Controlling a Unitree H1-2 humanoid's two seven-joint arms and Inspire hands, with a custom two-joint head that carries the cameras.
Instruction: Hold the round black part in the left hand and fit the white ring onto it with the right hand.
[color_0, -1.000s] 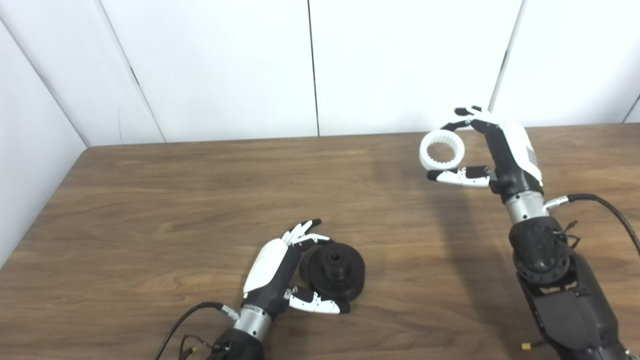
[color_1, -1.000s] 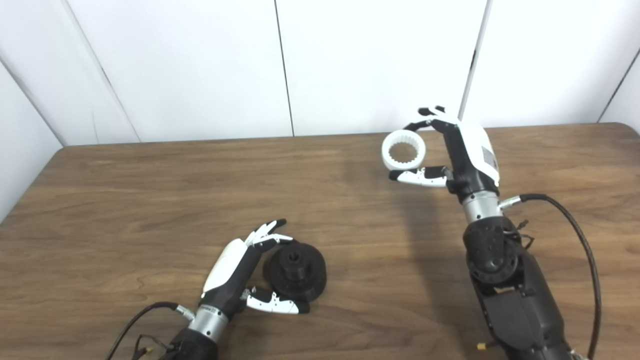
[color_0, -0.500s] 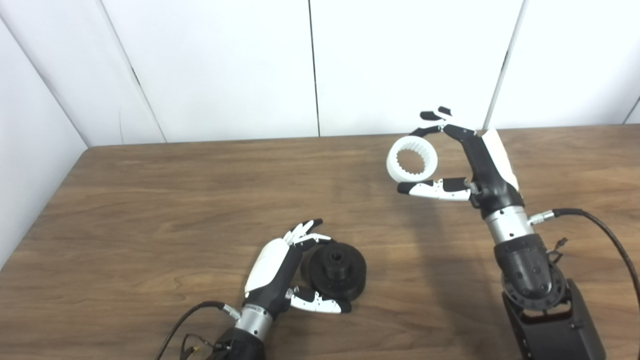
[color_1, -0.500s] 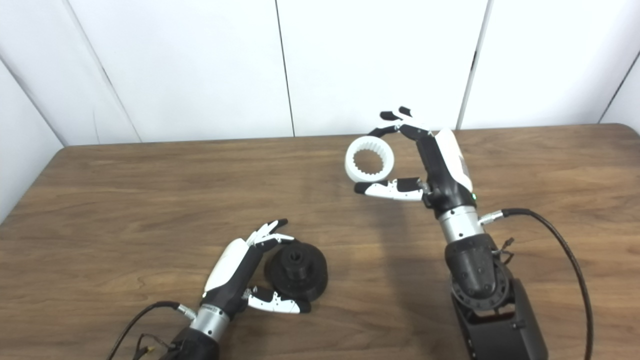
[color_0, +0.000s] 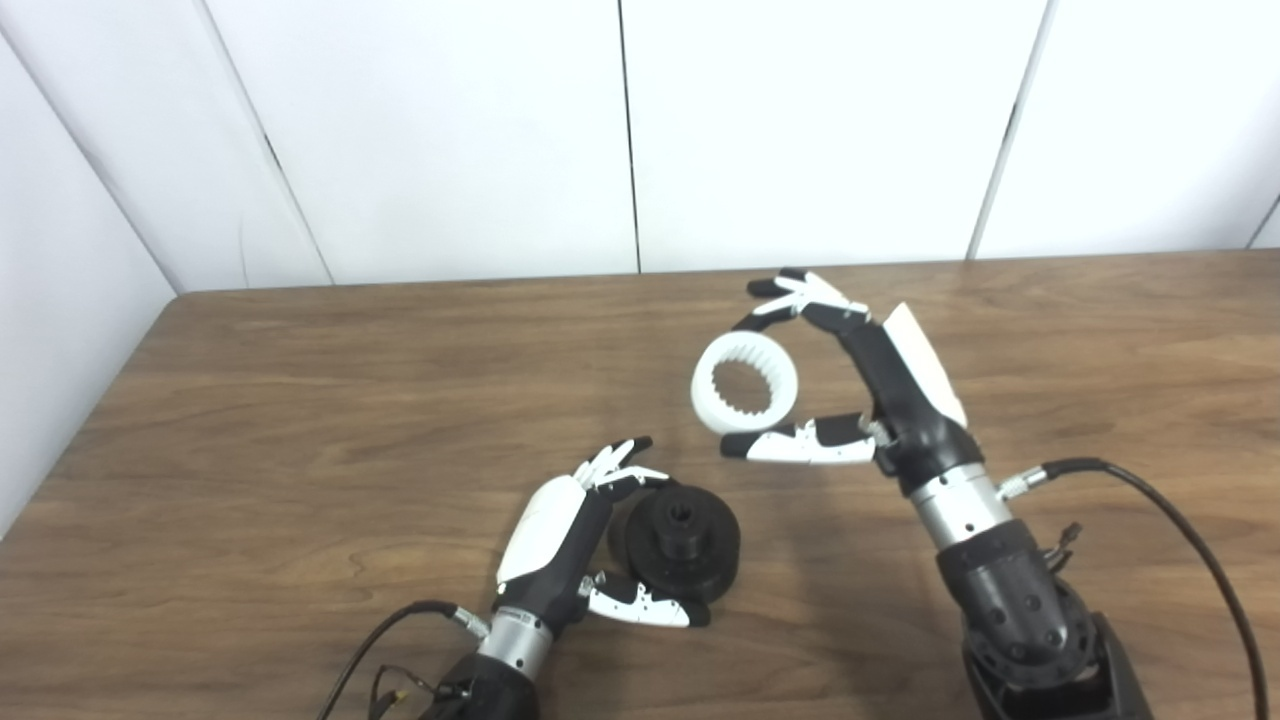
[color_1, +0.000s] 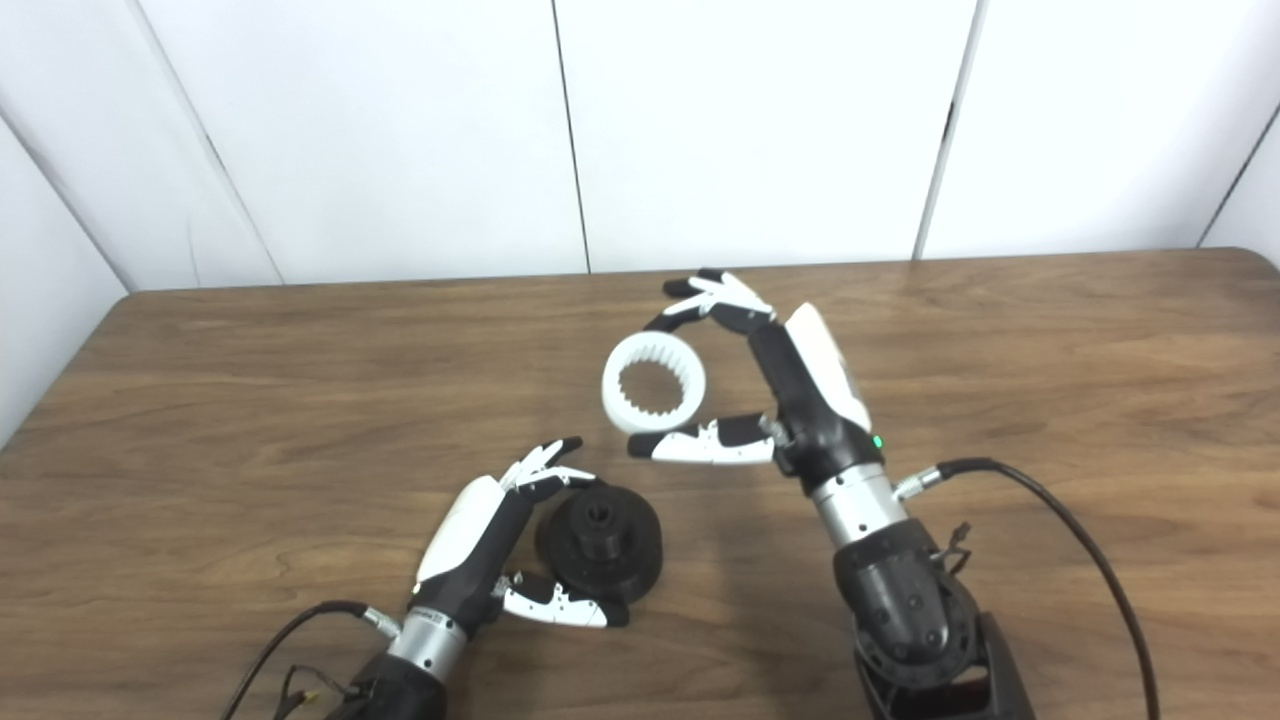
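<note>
The round black part (color_0: 680, 540) lies flat on the wooden table (color_0: 300, 420) near the front, its raised hub with a centre hole facing up. My left hand (color_0: 560, 545) is cupped on its left side, fingers at the far rim and thumb along the near rim. The white ring (color_0: 745, 382), toothed on its inside, is pinched between the fingers and thumb of my right hand (color_0: 860, 390), lifted off the table. The ring hangs up and to the right of the black part, apart from it.
White wall panels (color_0: 620, 130) stand behind the table's far edge. A black cable (color_0: 1180, 520) trails from my right wrist over the table's right side, and another cable (color_0: 370, 650) loops by the left wrist at the front edge.
My right hand has carried the white ring left and toward me, from the far right of the table to a spot near the black part. The left hand and black part have barely shifted.
</note>
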